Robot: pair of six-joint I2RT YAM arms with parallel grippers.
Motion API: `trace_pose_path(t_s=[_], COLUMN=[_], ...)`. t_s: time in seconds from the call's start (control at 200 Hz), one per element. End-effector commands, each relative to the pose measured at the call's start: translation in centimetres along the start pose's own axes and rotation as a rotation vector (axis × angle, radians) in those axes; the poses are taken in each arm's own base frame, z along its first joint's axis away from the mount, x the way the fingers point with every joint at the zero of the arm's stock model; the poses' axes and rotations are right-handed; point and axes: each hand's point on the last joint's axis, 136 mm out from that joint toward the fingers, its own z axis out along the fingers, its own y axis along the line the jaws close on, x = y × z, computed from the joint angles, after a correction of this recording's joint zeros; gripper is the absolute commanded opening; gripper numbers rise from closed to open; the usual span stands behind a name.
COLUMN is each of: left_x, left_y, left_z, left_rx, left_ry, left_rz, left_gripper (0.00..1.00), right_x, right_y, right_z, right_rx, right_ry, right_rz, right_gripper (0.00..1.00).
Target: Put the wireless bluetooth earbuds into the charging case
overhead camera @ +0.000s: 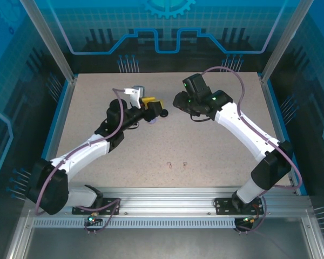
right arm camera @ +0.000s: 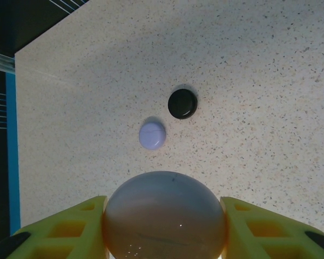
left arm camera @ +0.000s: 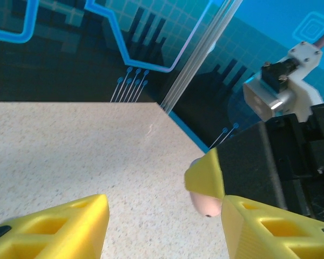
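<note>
My right gripper [right arm camera: 163,218] is shut on a round pinkish-beige charging case [right arm camera: 164,210], closed, held above the table. In the left wrist view that case [left arm camera: 206,202] shows small under a yellow fingertip of the right gripper. A lavender case [right arm camera: 152,135] and a black case [right arm camera: 182,103] lie closed on the table beyond it. My left gripper [left arm camera: 164,210] stands open with only bare table between its fingers, close to the right gripper [overhead camera: 179,102] at mid-table. Two tiny pale earbuds [overhead camera: 170,163] lie apart on the table nearer the arm bases.
The speckled table [overhead camera: 216,156] is walled by blue panels and aluminium posts [overhead camera: 70,75]. The lavender case [overhead camera: 151,120] and black case [overhead camera: 164,112] sit just under the left gripper [overhead camera: 153,102]. Open tabletop lies left, right and in front of the arms.
</note>
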Motion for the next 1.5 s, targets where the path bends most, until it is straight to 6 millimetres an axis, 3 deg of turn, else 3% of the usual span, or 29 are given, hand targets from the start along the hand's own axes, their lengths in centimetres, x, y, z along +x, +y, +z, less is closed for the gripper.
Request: trace_pose_path(t_s=[0.0, 0.26, 0.67, 1.075, 1.496], left_x=[-0.5, 0.3, 1.5, 1.9, 1.9], left_y=[-1.0, -2.2, -2.3, -2.4, -2.7], left_z=[0.4, 0.8, 0.7, 1.4, 1.6], left_rx=[0.054, 0.152, 0.253, 0.296, 0.314], left_ry=[-0.071, -0.119, -0.212, -0.22, -0.232], left_rz=[-0.007, -0.042, -0.109, -0.132, -0.136], left_gripper=[0.59, 0.59, 0.57, 0.52, 0.46], right_x=[-0.5, -0.5, -0.6, 0.2, 1.1], right_y=[0.6, 2.1, 4.2, 6.8, 8.2], right_z=[-0.7, 0.0, 0.3, -0.2, -0.5], right_rx=[-0.059, -0.122, -0.206, -0.264, -0.291], right_ry=[-0.003, 0.025, 0.05, 0.076, 0.098], right_rz=[0.049, 0.127, 0.247, 0.233, 0.212], right_gripper=[0.46, 0.46, 0.45, 0.44, 0.45])
